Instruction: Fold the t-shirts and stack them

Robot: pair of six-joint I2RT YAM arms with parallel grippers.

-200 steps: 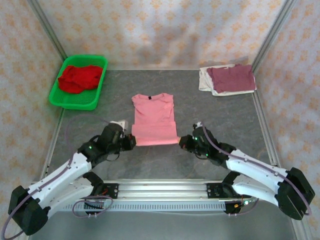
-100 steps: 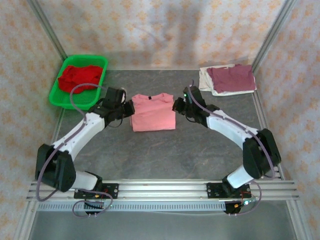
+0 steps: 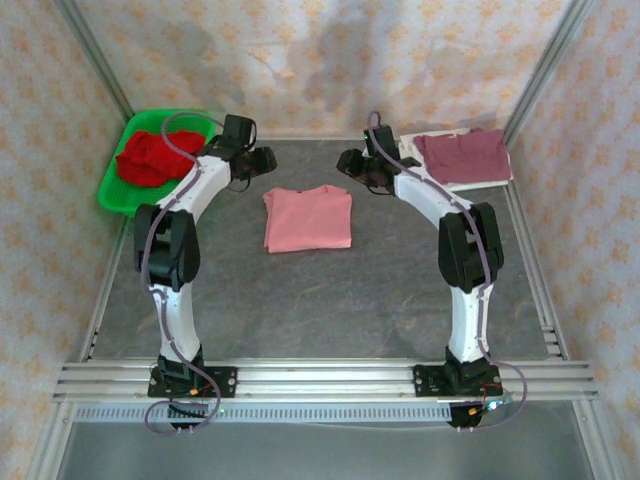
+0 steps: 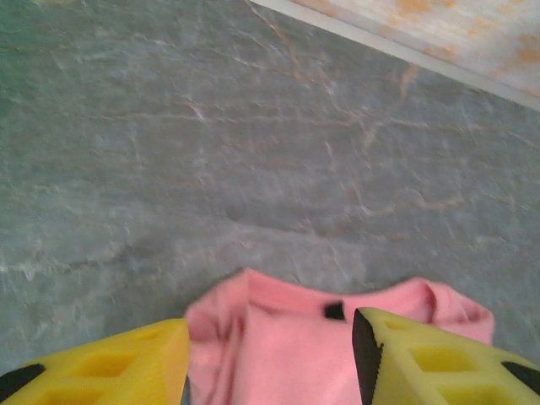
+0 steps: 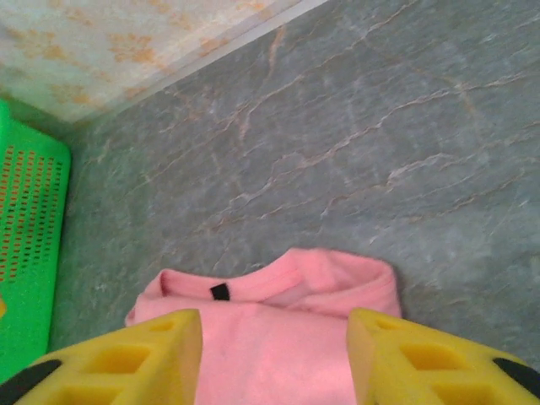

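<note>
**Folding well along, stacking unfinished**

Top external view: the salmon-pink cotton t-shirt (image 3: 308,220) lies folded into a neat rectangle mid-way across the grey stone-patterned table (image 3: 400,300). It is well apart from the folded maroon t-shirt (image 3: 465,155), which rests on the off-white t-shirt (image 3: 408,152) in the far right corner. The bright red t-shirt (image 3: 150,157) sits crumpled in the green plastic mesh basket (image 3: 130,205). The left gripper (image 3: 262,160) and right gripper (image 3: 348,163) hover just beyond the pink shirt's collar edge.

Left wrist view: the left gripper (image 4: 270,359) has its yellow jaws spread and holds nothing, with the pink collar (image 4: 270,316) below.

Right wrist view: the right gripper (image 5: 274,354) is likewise spread and empty above the shirt (image 5: 278,283).

As I judge it, the pink shirt awaits stacking, and the red one both folding and stacking.
</note>
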